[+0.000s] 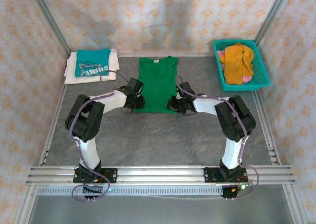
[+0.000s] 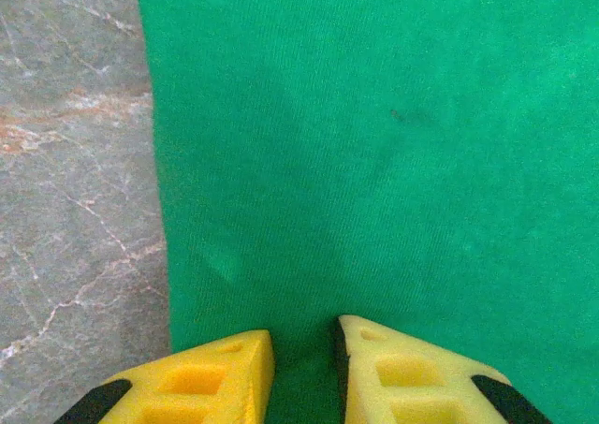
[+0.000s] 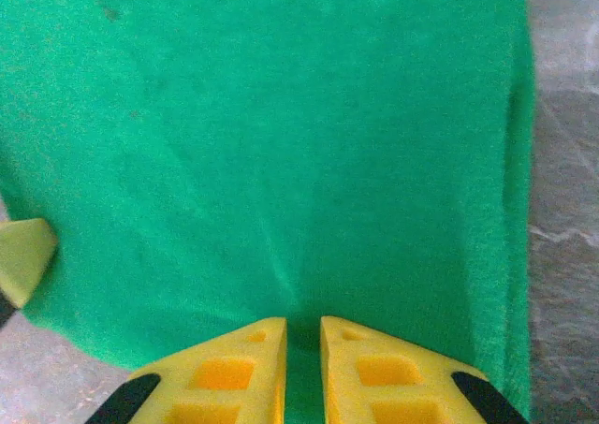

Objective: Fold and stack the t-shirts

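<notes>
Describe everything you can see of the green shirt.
The green shirt is plain deep-green soft knit cloth with a round neckline and a small pale label there. It lies flat and mostly smooth on the grey marbled table, its sides nearly straight, neckline toward the far wall and hem toward the arms. The left gripper and the right gripper are each at the hem, one near each corner, with cloth between the yellow fingers.

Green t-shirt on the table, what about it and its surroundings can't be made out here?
Left claw, right claw: whether they pinch the plain deep-green cloth t-shirt is unclear; wrist views' bottom edge cuts the fingers.
Its near hem: partly hidden under both claws, top view.
White cloth t-shirt: mostly covered by the folded teal lettered t-shirt, top view.
</notes>
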{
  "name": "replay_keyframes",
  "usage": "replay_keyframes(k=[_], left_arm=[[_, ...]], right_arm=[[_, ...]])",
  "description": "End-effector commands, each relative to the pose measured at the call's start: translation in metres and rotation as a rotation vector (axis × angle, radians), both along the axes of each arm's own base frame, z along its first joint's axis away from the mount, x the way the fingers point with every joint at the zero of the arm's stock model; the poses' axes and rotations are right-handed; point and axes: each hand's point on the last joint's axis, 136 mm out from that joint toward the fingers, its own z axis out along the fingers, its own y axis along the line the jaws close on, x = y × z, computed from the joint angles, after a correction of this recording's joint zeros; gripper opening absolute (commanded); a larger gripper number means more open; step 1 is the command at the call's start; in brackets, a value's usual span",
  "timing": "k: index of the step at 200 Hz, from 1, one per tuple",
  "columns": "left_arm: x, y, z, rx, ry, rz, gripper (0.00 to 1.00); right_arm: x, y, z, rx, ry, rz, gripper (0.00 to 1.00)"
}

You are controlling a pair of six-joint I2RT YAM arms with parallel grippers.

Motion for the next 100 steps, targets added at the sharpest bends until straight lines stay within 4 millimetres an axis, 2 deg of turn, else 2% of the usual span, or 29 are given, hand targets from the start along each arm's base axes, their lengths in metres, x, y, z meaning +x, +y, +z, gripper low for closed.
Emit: replay_keyframes(k=[1,37,79,100], left_arm=[[-0.022,0.013,-0.023,0.042,0.058,0.04,0.26],[-0.055,0.017,-0.04,0.05,0.137,0.048,0.25],[-0.091,0.012,-0.038,0.023,0.154,0.051,0.24],[-0.113,0.009,-0.034,-0.003,0.176,0.076,0.24]], right_arm=[[-0.007,-0.015,-0.021,-0.044,0.026,-0.045,0.18],[-0.027,-0.022,-0.028,-0.029,0.059,-0.062,0.18],[-0.061,-0.024,-0.032,0.029,0.083,-0.087,0.17],[-0.082,-0.026,-0.027,0.097,0.091,-0.109,0.17]])
